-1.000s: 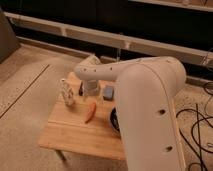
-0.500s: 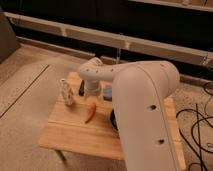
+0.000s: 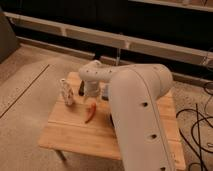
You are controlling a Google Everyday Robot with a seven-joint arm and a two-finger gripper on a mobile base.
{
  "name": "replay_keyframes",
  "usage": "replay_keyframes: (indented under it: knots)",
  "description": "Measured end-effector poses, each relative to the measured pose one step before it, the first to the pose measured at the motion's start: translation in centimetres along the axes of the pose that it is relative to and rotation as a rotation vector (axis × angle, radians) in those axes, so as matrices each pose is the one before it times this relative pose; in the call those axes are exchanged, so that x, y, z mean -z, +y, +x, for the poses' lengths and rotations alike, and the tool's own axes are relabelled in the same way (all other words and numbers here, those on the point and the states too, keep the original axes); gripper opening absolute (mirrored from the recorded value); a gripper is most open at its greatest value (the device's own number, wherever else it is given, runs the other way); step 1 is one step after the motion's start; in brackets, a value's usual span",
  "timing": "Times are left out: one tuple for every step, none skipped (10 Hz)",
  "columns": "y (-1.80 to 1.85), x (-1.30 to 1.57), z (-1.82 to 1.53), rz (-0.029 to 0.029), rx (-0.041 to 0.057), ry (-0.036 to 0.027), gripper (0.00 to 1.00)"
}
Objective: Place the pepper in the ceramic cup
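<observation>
The orange-red pepper (image 3: 90, 113) lies on the wooden table (image 3: 65, 136), near its middle. My gripper (image 3: 85, 93) hangs from the white wrist just above and behind the pepper, close to it. The big white arm (image 3: 135, 115) covers the right half of the table. No ceramic cup shows; it is hidden or out of view.
A pale patterned bottle-like figure (image 3: 66, 92) stands upright left of the gripper. A small dark object (image 3: 105, 93) sits behind the wrist. A black bowl's edge (image 3: 111, 119) peeks out beside the arm. Cables (image 3: 200, 125) lie on the floor at right.
The wrist and gripper have come down a little toward the pepper. The pepper and the figure have not moved.
</observation>
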Motion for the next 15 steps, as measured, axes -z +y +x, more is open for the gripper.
replay_keyframes:
  knots:
    - [0.17,-0.436,0.195,-0.00345,0.00013,0.01033,0.65]
    - [0.093,-0.557,0.21,-0.00103,-0.00109,0.01351,0.65]
    - [-0.147,-0.674,0.257,0.01042,-0.0009,0.01847,0.65]
    - [-0.359,-0.536,0.044,0.01356,-0.00595,0.01397,0.65]
    - [-0.305,-0.328,-0.073,0.01086,-0.00604,0.0074,0.62]
    - [-0.465,-0.366,-0.25,0.0179,-0.01074,0.00349,0.51]
    - [-0.212,0.026,-0.366,0.0117,-0.00831,-0.00921,0.42]
    - [-0.034,0.053,-0.28,0.006,-0.00439,-0.00914,0.34]
    - [0.063,0.099,-0.252,0.00247,-0.00651,-0.01054,0.22]
    - [0.107,0.096,-0.13,0.0,-0.00295,-0.0087,0.12]
    - [0.157,0.319,-0.2,-0.00567,-0.00286,-0.01327,0.03]
    - [0.022,0.371,-0.055,-0.0048,-0.00384,-0.00851,0.0]
    - [0.117,0.949,-0.385,-0.01294,-0.00502,-0.02926,0.0]
    - [0.092,1.383,-0.611,-0.01555,-0.00425,-0.04131,0.0]
    - [-0.177,2.241,-0.917,-0.01513,-0.0049,-0.06077,0.0]
